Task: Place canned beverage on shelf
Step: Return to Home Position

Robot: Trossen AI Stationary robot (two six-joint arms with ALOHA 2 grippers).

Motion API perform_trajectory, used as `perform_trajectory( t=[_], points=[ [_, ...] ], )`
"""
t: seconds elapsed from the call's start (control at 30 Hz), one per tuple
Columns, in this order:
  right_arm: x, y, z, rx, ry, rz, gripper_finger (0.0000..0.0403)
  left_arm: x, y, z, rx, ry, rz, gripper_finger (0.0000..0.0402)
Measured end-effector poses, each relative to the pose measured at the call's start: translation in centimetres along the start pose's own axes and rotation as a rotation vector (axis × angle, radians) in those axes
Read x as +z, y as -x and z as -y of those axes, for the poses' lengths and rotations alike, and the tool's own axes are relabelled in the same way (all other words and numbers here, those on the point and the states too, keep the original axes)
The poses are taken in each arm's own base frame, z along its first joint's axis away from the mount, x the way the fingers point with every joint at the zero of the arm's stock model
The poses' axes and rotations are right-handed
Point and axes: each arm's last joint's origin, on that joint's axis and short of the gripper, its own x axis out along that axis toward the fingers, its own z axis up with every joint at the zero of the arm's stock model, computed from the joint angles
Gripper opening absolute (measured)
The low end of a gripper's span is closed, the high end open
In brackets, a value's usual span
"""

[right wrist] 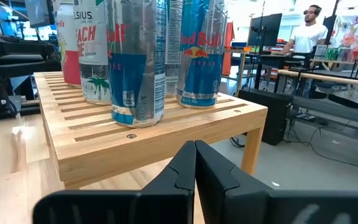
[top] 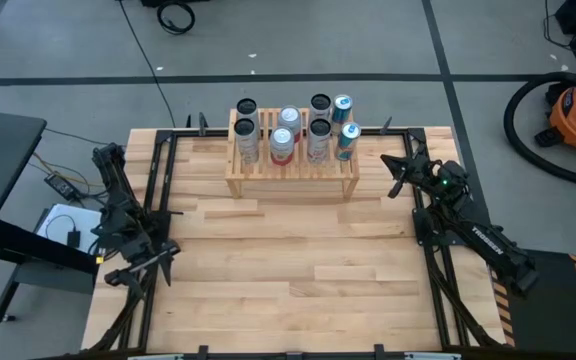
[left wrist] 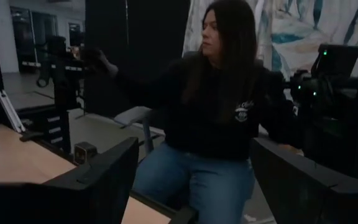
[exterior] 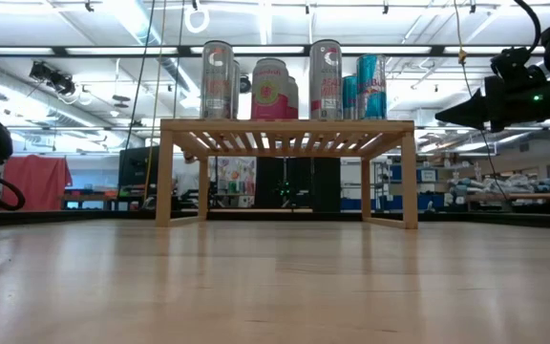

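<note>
Since every can in view already stands on the shelf [top: 288,180], we judge that only the retreat to rest remains. That shelf sits at the middle of the surface's [top: 298,270] far edge, carrying eight cans in two rows, with the two blue cans [top: 346,142] at its right end. Our right claw [top: 400,172] hangs just beside that right end, near the blue cans but apart from them, its fingers pressed together on nothing. Our left claw [top: 148,262] waits by the surface's left edge, well apart from the shelf, fingers spread wide and empty. To finish well, we would first draw the right claw straight away from the shelf toward the surface's right edge, keeping its height, and only then fold the arm down. We think a swing or turn begun too early could clip the shelf's corner or tip the nearer blue can. Closed fingers make a slimmer shape, so we would leave them so and move slowly until the shelf is well clear.
</note>
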Motion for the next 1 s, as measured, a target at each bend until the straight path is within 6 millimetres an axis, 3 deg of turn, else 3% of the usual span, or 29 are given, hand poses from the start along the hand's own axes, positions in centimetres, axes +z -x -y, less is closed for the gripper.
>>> perform_trajectory(
  t=[0.23, 1.0],
  points=[
    [0.0, 0.0, -0.01, 0.002, -0.002, 0.0, 0.0014, 0.05, 0.0, 0.01, -0.001, 0.109, 0.006, 0.0314],
    [0.12, 0.01, -0.01, 0.003, 0.001, 0.012, 0.0013, 0.24, -0.04, 0.0, 0.004, 0.113, 0.076, 0.0314]
  ],
)
